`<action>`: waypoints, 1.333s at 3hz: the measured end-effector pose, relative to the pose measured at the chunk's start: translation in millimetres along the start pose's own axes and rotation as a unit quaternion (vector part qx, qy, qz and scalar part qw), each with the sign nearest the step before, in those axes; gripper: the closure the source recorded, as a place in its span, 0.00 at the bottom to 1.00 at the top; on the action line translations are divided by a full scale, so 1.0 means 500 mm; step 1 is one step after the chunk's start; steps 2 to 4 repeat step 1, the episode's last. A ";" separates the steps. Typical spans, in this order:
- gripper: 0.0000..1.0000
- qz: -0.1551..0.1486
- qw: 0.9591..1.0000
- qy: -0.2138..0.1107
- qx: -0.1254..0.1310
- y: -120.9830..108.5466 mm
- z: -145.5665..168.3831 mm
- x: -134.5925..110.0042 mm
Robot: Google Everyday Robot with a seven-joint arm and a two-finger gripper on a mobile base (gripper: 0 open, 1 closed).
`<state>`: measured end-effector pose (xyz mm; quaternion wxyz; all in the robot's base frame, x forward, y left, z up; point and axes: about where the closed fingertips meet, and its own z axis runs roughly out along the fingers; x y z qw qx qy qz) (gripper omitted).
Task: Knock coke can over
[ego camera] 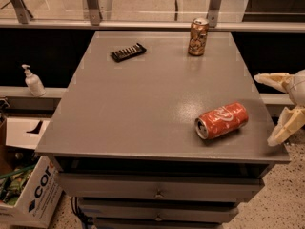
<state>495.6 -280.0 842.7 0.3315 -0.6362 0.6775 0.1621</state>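
At the lower left of the frame a cardboard box (33, 199) stands on the floor beside the grey table (133, 109). Toward the table's lower right corner the coke can (222, 120) lies on its side, silver top facing lower left. Just off the table's right edge the gripper (265, 109) hangs with its cream fingers spread apart, holding nothing and not touching the can. Farther back, a black ridged object (128, 52) lies upper left, and a gold-brown can (198, 30) stands upright at the far edge.
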 end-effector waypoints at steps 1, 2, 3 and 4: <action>0.00 0.000 1.000 0.000 0.000 0.000 0.000 0.000; 0.00 0.000 1.000 0.000 0.000 0.000 0.000 0.000; 0.00 0.000 1.000 0.000 0.000 0.000 0.000 0.000; 0.00 0.000 1.000 0.000 0.000 0.000 0.000 0.000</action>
